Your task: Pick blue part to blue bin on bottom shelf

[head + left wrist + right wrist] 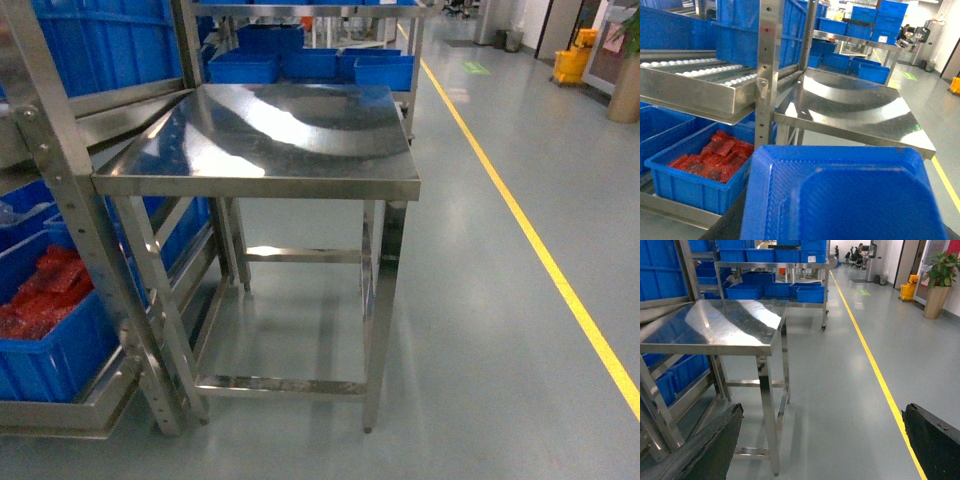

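Note:
The blue part (840, 190), a shallow moulded tray, fills the bottom of the left wrist view. My left gripper (836, 233) is shut on it, with only a dark finger (732, 225) showing at its left edge. Below and to the left, a blue bin (700, 185) holding red bagged pieces sits on the bottom shelf (675, 207), with another blue bin (660, 130) beside it. The head view shows that bin (45, 345) and the shelf rail (60, 415) at lower left, and neither gripper. My right gripper (822, 445) hangs open over the floor with nothing in it.
A plain steel table (260, 140) stands right of the rack, its top bare. A sloped roller track (695, 70) and a perforated upright (767, 75) overhang the bins. Further blue bins (300, 65) sit on racks behind. A yellow floor line (520, 220) runs on the right.

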`<state>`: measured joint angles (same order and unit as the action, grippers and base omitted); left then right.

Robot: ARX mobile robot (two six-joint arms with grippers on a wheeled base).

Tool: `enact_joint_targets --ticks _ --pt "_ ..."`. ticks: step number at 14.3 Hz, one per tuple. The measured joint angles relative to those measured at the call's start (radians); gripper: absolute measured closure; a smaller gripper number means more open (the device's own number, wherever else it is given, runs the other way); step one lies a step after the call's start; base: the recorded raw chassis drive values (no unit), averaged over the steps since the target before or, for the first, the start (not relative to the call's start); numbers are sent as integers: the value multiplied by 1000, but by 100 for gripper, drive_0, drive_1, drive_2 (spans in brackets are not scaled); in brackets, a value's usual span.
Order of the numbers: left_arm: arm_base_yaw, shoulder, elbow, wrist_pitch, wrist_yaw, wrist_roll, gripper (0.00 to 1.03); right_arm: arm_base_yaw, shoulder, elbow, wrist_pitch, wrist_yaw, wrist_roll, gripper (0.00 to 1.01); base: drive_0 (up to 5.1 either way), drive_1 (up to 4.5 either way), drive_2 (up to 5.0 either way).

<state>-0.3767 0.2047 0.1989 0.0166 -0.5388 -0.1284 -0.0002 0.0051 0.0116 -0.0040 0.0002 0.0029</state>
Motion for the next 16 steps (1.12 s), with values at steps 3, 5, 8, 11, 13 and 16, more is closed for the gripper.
enact_joint_targets --ticks 3,5,8,11,13,16 --pt "0 0 0 -1 0 0 60 0 0 0 -3 0 0 3 8 432 -417" --pt "0 0 0 4 0 0 60 0 0 0 2 0 0 3 12 440 -415" --pt "0 3 0 -3 0 0 60 0 0 0 -2 0 0 3 0 0 0" --pt "0 3 0 -2 0 0 60 0 0 0 -1 0 0 3 0 0 0" --pt "0 2 0 2 2 0 60 0 0 0 -2 1 0 3 -485 337 146" --pt "0 2 0 0 4 0 60 0 0 0 -1 0 0 3 -468 356 162"
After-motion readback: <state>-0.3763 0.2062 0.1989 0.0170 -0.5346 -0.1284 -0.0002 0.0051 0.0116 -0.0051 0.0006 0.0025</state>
